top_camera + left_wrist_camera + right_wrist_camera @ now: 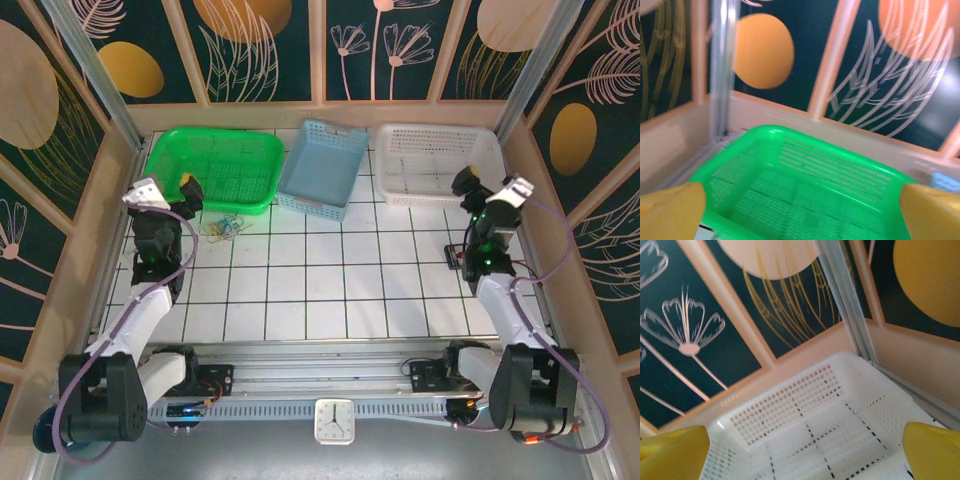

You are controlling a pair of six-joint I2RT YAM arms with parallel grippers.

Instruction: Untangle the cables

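Evidently prepped for a grab: left gripper (189, 190) & right gripper (466, 183) gape wide, empty; cables (222, 228) sit bunched on surface (330, 290) just beside the left gripper.

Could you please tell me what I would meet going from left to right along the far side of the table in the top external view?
green basket → blue basket → white basket

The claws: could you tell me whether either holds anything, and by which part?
Nothing is held: left claw and right claw stand open; cables lie on the table.
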